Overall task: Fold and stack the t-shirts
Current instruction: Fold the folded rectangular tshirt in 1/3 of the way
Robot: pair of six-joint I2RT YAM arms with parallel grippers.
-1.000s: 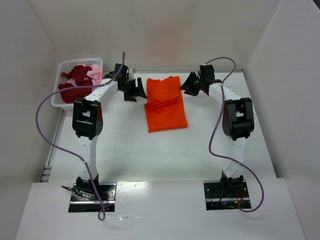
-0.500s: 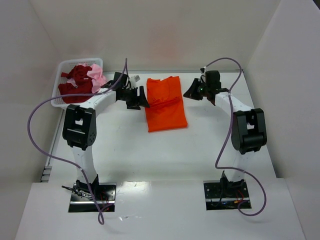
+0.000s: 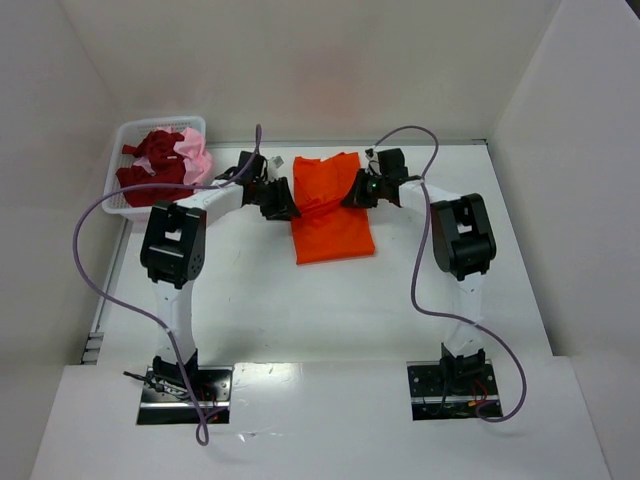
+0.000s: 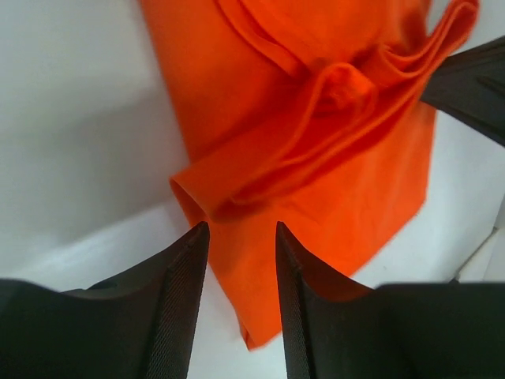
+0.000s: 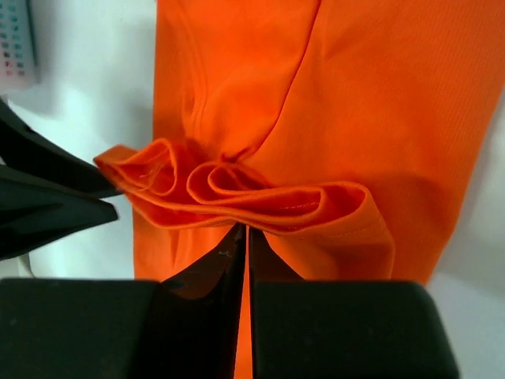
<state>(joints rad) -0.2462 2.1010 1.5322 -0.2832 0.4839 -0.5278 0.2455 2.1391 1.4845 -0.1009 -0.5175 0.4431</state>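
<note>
A bright orange t-shirt (image 3: 330, 215) lies flat in the middle of the table, with a bunched fold (image 5: 237, 193) running across it. My left gripper (image 3: 283, 200) is at the shirt's left edge; its jaws (image 4: 241, 229) stand apart over the cloth (image 4: 316, 118), just short of the fold's rolled end. From the other side, my right gripper (image 3: 357, 192) is over the shirt's right part. It is shut, and its tips (image 5: 243, 229) touch the fold's near edge. Whether any cloth is pinched between them does not show. More t-shirts, dark red (image 3: 150, 165) and pale pink (image 3: 192, 152), are heaped at the far left.
A white mesh basket (image 3: 122, 135) at the far left corner holds the red and pink shirts. White walls enclose the table at the back and on both sides. Purple cables loop from both arms.
Both grippers have moved inward onto the orange shirt. The right one came from off its right side and shut. The left jaws have narrowed.
</note>
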